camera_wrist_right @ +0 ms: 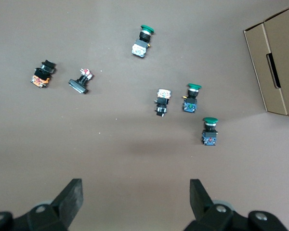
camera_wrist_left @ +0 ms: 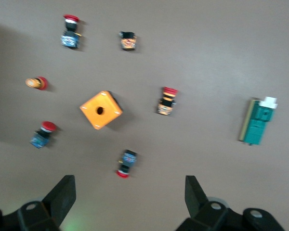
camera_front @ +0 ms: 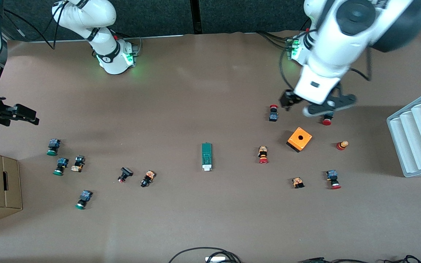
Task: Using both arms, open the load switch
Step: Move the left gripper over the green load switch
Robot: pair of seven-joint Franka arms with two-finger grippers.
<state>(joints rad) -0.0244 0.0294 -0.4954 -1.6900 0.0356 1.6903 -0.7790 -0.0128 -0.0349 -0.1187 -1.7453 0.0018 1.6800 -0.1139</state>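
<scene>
Right now the load switch (camera_front: 206, 156) lies flat on the brown table (camera_front: 203, 91), near the middle, its white tab at the end nearer the front camera. Nothing touches it, and bare table surrounds it on every side.

Up in the air, the left gripper (camera_front: 303, 106) hangs with its fingers spread wide, holding nothing, over the stretch between 2 red-capped buttons (camera_front: 273, 113) and above the orange cube (camera_front: 299, 139). From the left wrist view the open fingers (camera_wrist_left: 62, 195) frame that cube (camera_wrist_left: 100, 109) with red buttons scattered round it, and the green switch (camera_wrist_left: 258, 121) sits well apart toward the right edge.

Over at the right arm's end, the right gripper (camera_front: 22, 114) hovers with jaws fully apart and empty, above the table close to its edge. Below it the right wrist view shows 3 green-capped buttons (camera_wrist_right: 209, 131) and a cardboard box (camera_wrist_right: 274, 67).

Between that cluster and the switch lie 2 more small buttons (camera_front: 147, 178). A white ridged rack (camera_front: 418, 133) stands at the left arm's end.
</scene>
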